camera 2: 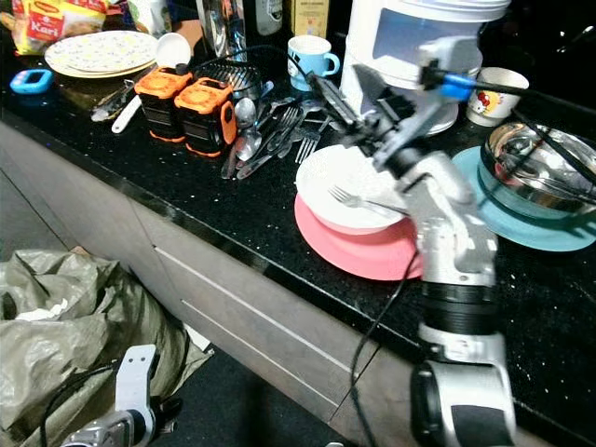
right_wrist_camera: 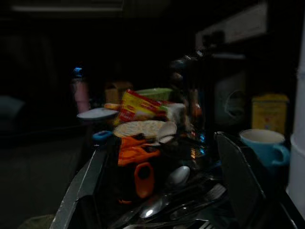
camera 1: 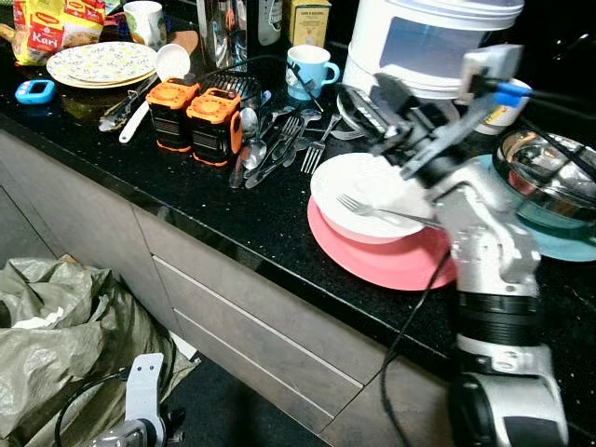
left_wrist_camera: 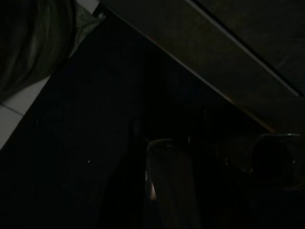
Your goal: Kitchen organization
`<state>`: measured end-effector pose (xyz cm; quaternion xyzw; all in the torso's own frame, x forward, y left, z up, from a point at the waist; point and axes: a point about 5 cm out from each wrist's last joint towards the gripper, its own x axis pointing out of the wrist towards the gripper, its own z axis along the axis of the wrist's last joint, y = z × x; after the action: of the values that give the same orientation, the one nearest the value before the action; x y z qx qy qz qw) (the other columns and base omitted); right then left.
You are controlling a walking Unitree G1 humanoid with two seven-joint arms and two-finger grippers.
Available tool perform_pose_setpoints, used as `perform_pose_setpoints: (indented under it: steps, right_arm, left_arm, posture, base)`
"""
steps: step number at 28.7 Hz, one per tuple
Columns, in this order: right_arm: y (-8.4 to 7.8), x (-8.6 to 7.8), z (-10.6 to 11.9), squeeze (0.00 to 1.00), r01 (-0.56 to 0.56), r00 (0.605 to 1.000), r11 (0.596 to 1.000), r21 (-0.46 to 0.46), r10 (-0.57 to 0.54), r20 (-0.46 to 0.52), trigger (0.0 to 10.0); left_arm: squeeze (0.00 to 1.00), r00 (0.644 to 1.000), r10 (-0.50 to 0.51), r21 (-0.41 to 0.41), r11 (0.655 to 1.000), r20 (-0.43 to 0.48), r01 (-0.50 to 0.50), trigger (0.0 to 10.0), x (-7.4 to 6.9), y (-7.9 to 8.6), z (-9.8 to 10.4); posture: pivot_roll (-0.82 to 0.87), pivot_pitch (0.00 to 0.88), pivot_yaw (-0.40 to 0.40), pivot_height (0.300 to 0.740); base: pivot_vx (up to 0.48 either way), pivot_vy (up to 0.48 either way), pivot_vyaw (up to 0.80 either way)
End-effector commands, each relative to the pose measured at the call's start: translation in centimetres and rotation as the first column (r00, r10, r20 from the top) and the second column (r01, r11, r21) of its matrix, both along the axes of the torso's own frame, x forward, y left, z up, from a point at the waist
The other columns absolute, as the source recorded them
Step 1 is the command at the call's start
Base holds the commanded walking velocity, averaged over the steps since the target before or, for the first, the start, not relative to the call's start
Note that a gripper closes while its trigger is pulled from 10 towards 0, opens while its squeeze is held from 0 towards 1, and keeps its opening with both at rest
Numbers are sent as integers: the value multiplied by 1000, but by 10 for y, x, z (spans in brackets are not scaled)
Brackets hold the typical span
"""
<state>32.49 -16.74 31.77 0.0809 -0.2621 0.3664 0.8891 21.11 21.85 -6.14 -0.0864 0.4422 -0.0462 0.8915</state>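
My right gripper (camera 1: 363, 93) hangs open over the black counter (camera 1: 214, 200), just above the far rim of a white bowl (camera 1: 368, 191), with nothing between its fingers. The bowl sits on a pink plate (camera 1: 382, 263), and a fork (camera 1: 382, 211) lies across the bowl. In the right wrist view the two fingers (right_wrist_camera: 78, 191) stand wide apart and point at a pile of spoons and forks (right_wrist_camera: 167, 202), which lies left of the bowl (camera 1: 275, 144). My left arm (camera 1: 140, 410) hangs idle low by the floor; its wrist view is almost black.
Two orange-and-black devices (camera 1: 196, 116), a blue mug (camera 1: 309, 67), a patterned plate (camera 1: 101, 62) and a white storage container crowd the back. A steel bowl (camera 1: 549, 172) on a teal plate stands right. Grey drawers (camera 1: 261, 326) and a crumpled bag (camera 1: 56, 335) lie below.
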Motion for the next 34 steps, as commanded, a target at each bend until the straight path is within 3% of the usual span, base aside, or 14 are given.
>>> perform_pose_setpoints:
  steps: [1,4,7,8,13,18,26,34]
  right_arm:
    - [-6,-12,2,0,-80,997,996,-37,80,22,10000]
    - [-9,-16,0,0,-105,994,992,-69,107,23,10000]
    - [-25,-30,-22,0,-157,988,944,-292,149,-51,10000]
    - [-25,-30,-22,0,-157,988,944,-292,149,-51,10000]
    - [-42,-42,-40,0,-174,981,846,-504,101,-168,10000]
    - [-47,-52,-33,0,-144,986,745,-651,49,-162,10000]
    - [-44,-41,-33,0,7,992,618,-786,-102,-72,10000]
    - [-43,-35,-40,0,39,986,558,-829,-156,-59,10000]
  left_arm:
    - [0,999,-11,2,1000,-32,11,10000,-8,1,-4]
    - [0,999,-13,2,1000,-32,13,10000,-8,1,-4]
    - [0,999,-21,2,1000,-32,22,10000,-7,0,-4]
    - [0,999,-21,2,1000,-32,22,10000,-7,0,-4]
    - [0,999,-31,4,1000,-34,31,10000,-7,0,-4]
    - [0,998,-38,6,999,-40,39,10000,-9,-1,-5]
    - [0,998,-45,7,999,-40,45,10000,-8,-2,-5]
    - [0,998,-42,6,999,-39,42,10000,-8,-1,-5]
  posture:
    - [48,97,-19,740]
    - [48,97,-19,740]
    - [47,96,-17,740]
    - [47,96,-17,740]
    - [38,89,-14,740]
    - [27,64,-13,740]
    - [26,60,-10,740]
    - [26,67,-11,740]
  base:
    - [0,0,0]
    - [0,0,0]
    - [0,0,0]
    - [0,0,0]
    - [0,0,0]
    - [0,0,0]
    - [0,0,0]
    - [0,0,0]
